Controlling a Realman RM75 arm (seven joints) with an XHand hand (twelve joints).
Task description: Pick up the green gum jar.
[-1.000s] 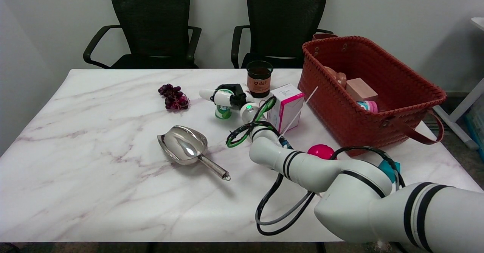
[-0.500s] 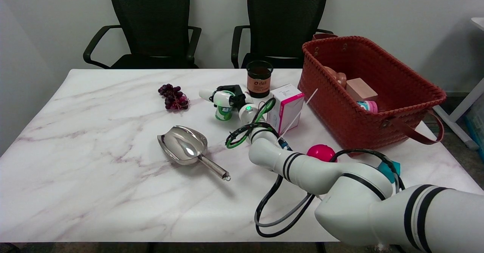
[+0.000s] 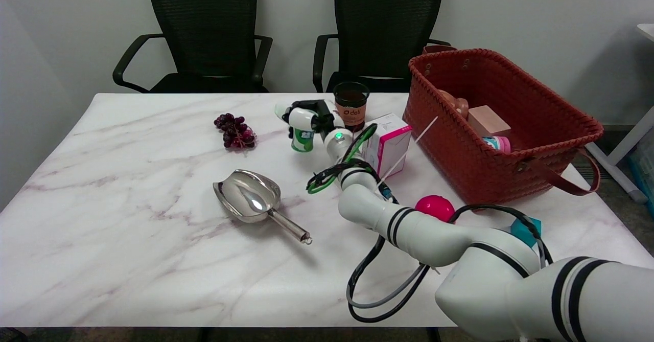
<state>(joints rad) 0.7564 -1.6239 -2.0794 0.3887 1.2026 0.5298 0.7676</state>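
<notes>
Your right hand (image 3: 310,118) grips the green gum jar (image 3: 303,140) from the side near the far middle of the marble table (image 3: 127,229), fingers wrapped around the jar's white top. The jar stands roughly upright, its long axis near vertical with the cap up; whether its base touches the tabletop or hangs just above it cannot be told from the head view. Taking the jar as the landmark: just right of it and slightly farther back stands a dark cup (image 3: 351,105) with an orange label, close against your hand. Right of the jar and a little nearer sits a white-and-pink box (image 3: 387,144), just beside your wrist, and beyond that box the red woven basket (image 3: 536,163) closes off the right side. A pink ball (image 3: 435,207) lies right of the jar and nearer the camera, beside your forearm. Left of the jar, a bunch of dark grapes (image 3: 235,131) rests apart from it, with bare marble between. A metal scoop (image 3: 250,199) lies nearer than the jar and to its left, handle pointing toward the near right. The far table edge runs behind the jar, past the cup.
</notes>
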